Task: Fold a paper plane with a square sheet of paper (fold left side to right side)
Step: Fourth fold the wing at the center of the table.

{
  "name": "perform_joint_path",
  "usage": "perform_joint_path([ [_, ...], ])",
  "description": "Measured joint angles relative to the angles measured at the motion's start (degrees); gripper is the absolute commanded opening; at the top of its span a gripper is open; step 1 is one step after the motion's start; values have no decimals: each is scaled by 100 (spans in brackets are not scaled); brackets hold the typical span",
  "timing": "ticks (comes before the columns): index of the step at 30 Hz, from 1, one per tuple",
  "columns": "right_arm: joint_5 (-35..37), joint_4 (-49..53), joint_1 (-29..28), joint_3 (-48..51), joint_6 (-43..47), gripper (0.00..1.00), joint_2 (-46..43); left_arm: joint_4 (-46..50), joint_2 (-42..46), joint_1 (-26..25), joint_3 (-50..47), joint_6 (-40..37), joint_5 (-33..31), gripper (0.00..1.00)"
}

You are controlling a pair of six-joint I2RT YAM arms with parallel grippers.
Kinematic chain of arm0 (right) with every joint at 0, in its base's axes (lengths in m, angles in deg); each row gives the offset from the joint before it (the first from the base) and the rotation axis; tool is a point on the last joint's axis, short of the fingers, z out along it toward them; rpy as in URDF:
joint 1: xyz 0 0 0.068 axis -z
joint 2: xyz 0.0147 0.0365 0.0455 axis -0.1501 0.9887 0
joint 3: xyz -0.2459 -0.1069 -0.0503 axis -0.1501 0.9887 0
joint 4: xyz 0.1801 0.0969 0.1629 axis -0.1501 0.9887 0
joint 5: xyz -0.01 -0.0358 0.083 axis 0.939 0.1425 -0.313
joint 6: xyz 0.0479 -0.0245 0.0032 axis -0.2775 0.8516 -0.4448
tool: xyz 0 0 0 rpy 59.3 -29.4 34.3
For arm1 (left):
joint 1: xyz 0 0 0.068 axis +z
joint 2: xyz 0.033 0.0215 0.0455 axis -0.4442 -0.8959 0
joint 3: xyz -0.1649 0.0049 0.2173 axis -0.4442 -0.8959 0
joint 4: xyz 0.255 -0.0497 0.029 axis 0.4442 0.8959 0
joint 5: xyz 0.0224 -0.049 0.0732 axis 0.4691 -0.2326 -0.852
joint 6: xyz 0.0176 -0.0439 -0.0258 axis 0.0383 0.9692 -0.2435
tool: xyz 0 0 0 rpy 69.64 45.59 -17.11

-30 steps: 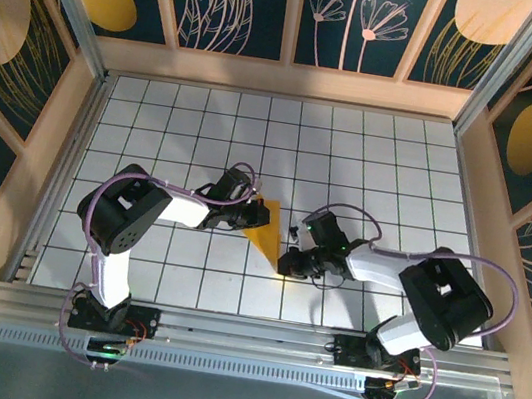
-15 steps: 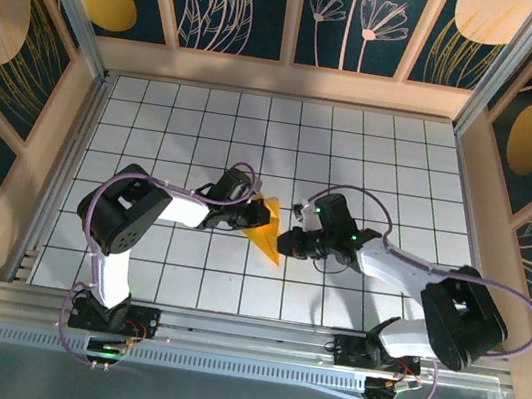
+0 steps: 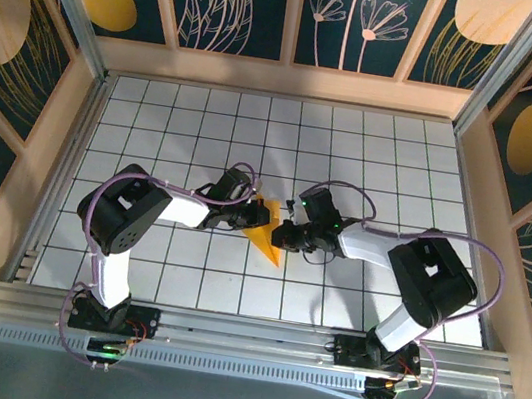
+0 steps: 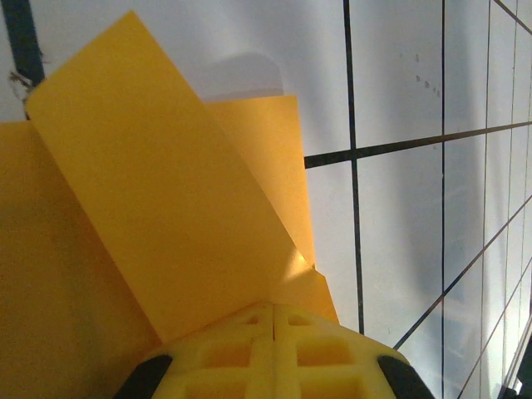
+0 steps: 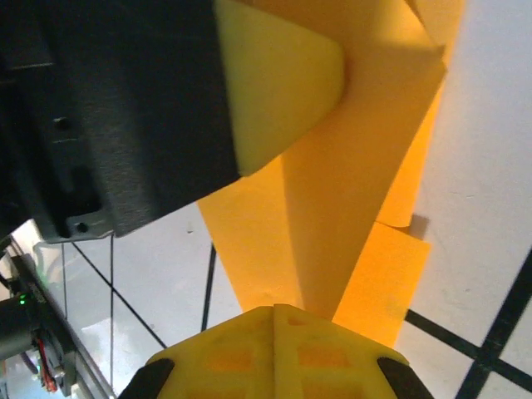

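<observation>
"Paper plane (image 3: 267,237) first: where does it lie?"

"Near the middle of the white tiled table (image 3: 374,156), a little to the near side, squeezed in between the two arms. From above it is an orange-yellow wedge, broad at the far end and running to a point at the near end."

"Flat on the tiles?"

"Not all of it. The right wrist camera shows a ridge of paper (image 5: 332,208) standing up off the surface, with one lower flap lying on the table and casting a shadow beside a black grid line. The left wrist camera shows a long flap (image 4: 158,208) folded slantwise over the layer beneath it."

"And the left gripper (image 3: 255,215)?"

"It sits at the far left corner of the wedge. Its yellow fingers (image 4: 241,332) are pressed together with only a seam between them, and they rest on top of the paper, pressing it down there."

"The right gripper (image 3: 287,234)?"

"It is on the right edge of the wedge, just beside the other one. Its fingers (image 5: 316,332) are closed tight as well, and the raised crease leads right down into them."

"How close do the two come?"

"Very near. The right wrist camera sees the left arm's black housing and one yellow fingertip (image 5: 283,75) against the upper part of the fold. I cannot tell whether the grippers themselves touch each other."
</observation>
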Motion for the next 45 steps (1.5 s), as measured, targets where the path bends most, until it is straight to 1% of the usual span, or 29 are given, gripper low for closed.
perform_joint_path([
  [10,227,125,0,2,4,0,105,0,0,0,0,0,0,0],
  [23,321,164,-31,-2,39,0,205,7,7,0,2,0,-2,0],
  [27,452,343,-96,-125,96,0,240,72,50,-2,7,0,-44,0],
  [33,627,498,-188,-278,151,0,319,254,466,0,-116,0,-188,0],
  [38,780,634,-256,-387,153,0,352,-4,953,-2,-409,76,-101,0],
  [45,927,748,-315,-474,155,0,382,-306,953,-136,-761,326,118,0],
])
